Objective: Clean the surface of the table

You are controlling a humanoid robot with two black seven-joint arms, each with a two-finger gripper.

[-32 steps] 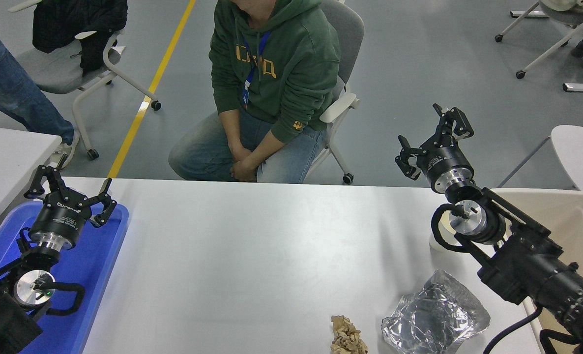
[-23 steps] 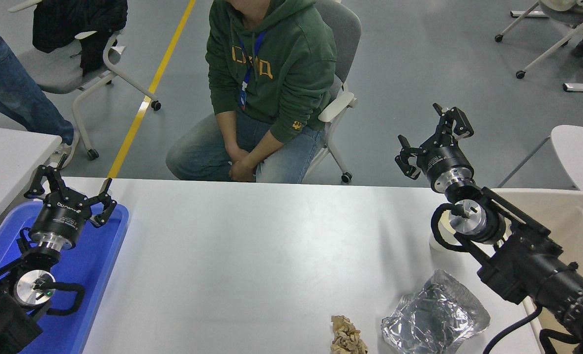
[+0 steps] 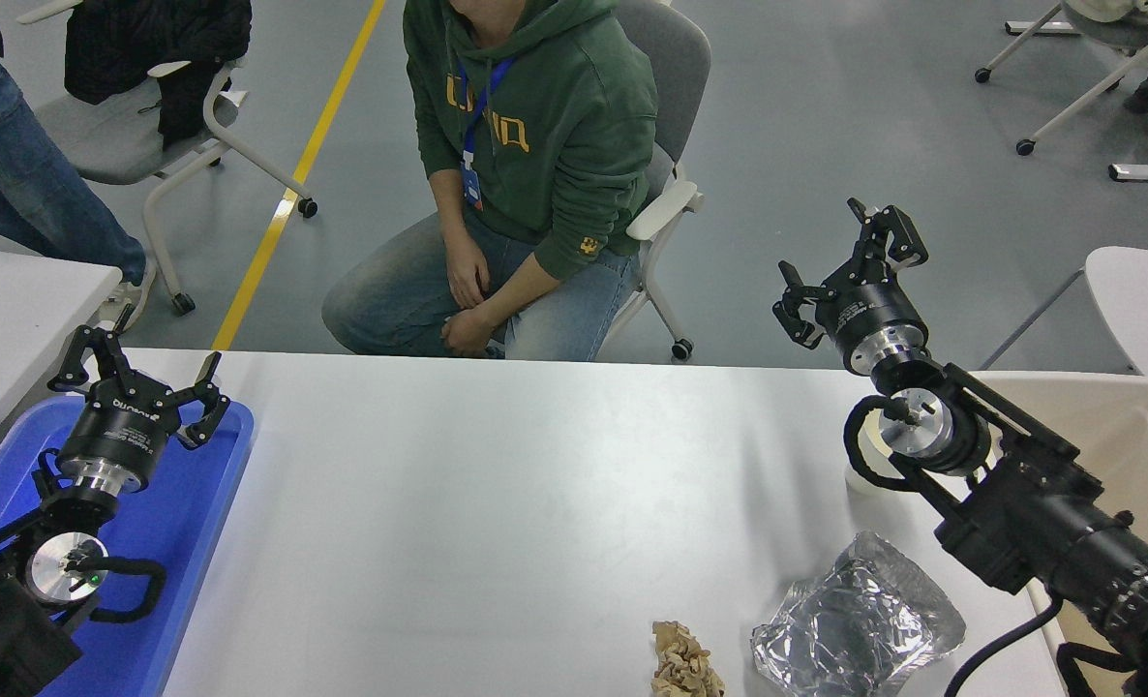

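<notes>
The table surface [image 3: 497, 503] is a wide matte white-grey top filling the lower half of the view. On it near the front edge lie a crumpled silvery foil wrapper [image 3: 855, 624] and a small wad of beige paper [image 3: 682, 663]. My right gripper [image 3: 843, 259] is open and empty, held high beyond the table's far right corner, well away from both scraps. My left gripper [image 3: 138, 366] is open and empty, parked over the blue tray [image 3: 187, 503] at the lower left.
A beige bin [image 3: 1131, 436] stands off the table's right edge under my right arm. A person in a green hoodie [image 3: 535, 145] sits at the far side. A smaller white table [image 3: 13, 300] is at the left, and chairs stand behind.
My right gripper has shifted slightly up and left. The seated person has leaned left and parted the hands. My left arm has not moved.
</notes>
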